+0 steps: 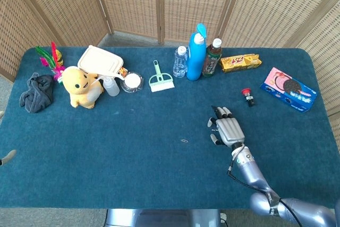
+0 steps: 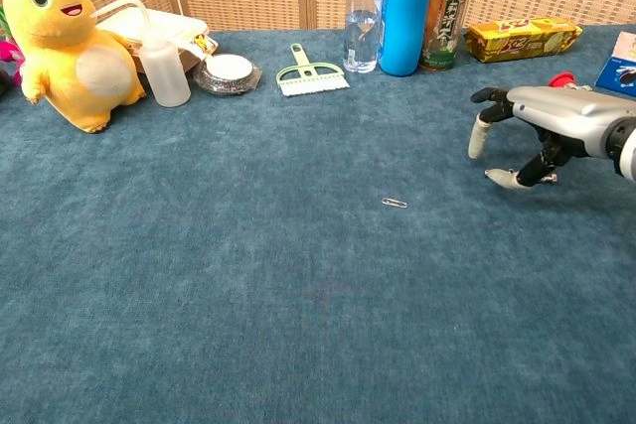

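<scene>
Woven screens stand behind a table (image 1: 133, 174) with a dark blue-green cloth. At the back stand a small clear water bottle (image 1: 180, 61) with a little water in it, a tall blue bottle (image 1: 196, 51), and a brown drink bottle (image 1: 212, 57) that looks full. Next to them lies a yellow snack pack (image 1: 240, 62). A pink cookie box (image 1: 290, 89) sits near the right edge. On the left are a yellow plush toy (image 1: 81, 86), a white lunch box (image 1: 101, 61) with its lid on, a squeeze bottle (image 1: 110, 85), a small round tin (image 1: 132, 82) and a green brush (image 1: 159, 78). The right hand (image 1: 227, 129) rests low over the cloth, fingers apart and bent down, holding nothing. A small metal screw bit (image 2: 545, 179) peeks out just under its fingertips. A paper clip (image 2: 395, 203) lies to its left, apart. Only a tip shows at the left edge, so I cannot tell how the left hand (image 1: 7, 156) is.
</scene>
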Robot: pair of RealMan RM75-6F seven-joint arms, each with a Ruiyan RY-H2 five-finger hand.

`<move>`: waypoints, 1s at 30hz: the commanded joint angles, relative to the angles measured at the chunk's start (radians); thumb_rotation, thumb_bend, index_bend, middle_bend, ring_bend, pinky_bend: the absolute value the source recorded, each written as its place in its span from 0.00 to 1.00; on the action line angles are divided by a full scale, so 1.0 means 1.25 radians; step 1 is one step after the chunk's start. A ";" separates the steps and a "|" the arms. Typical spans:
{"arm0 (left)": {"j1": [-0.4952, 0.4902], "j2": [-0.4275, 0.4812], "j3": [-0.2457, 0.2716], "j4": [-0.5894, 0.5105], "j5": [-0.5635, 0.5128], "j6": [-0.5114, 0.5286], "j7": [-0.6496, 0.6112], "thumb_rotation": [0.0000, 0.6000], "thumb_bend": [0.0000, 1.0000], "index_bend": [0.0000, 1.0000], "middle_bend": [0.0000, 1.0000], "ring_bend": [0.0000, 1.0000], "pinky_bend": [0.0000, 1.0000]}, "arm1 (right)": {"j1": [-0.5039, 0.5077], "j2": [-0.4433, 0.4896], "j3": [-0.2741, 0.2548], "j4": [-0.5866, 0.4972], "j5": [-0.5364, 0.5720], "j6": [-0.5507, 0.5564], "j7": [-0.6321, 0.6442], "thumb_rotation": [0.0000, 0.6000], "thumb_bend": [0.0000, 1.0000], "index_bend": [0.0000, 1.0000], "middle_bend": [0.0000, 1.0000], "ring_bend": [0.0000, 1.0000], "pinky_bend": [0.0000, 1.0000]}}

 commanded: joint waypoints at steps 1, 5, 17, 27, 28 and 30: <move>-0.001 -0.001 0.000 0.000 -0.001 -0.003 0.000 1.00 0.36 0.00 0.00 0.00 0.05 | 0.002 0.000 -0.002 0.002 0.001 -0.003 0.007 1.00 0.42 0.34 0.00 0.00 0.00; -0.004 -0.001 0.001 0.001 -0.005 -0.011 0.000 1.00 0.36 0.00 0.00 0.00 0.05 | 0.006 -0.001 -0.003 0.010 0.003 -0.004 0.012 1.00 0.42 0.26 0.00 0.00 0.00; -0.005 -0.001 0.002 0.003 -0.007 -0.016 -0.003 1.00 0.36 0.00 0.00 0.00 0.05 | 0.011 0.000 -0.014 0.021 0.005 -0.001 0.008 1.00 0.21 0.22 0.00 0.00 0.00; -0.006 -0.001 0.002 0.003 -0.008 -0.019 -0.006 1.00 0.36 0.00 0.00 0.00 0.05 | 0.016 -0.014 -0.016 0.027 0.008 0.011 0.003 1.00 0.27 0.38 0.00 0.00 0.00; -0.006 -0.001 0.002 0.004 -0.008 -0.019 -0.007 1.00 0.36 0.00 0.00 0.00 0.05 | 0.016 -0.016 -0.017 0.029 0.007 0.011 0.004 1.00 0.31 0.41 0.00 0.00 0.00; -0.006 0.000 0.002 0.004 -0.009 -0.019 -0.009 1.00 0.36 0.00 0.00 0.00 0.05 | 0.017 -0.018 -0.017 0.031 0.007 0.011 0.008 1.00 0.35 0.44 0.00 0.00 0.00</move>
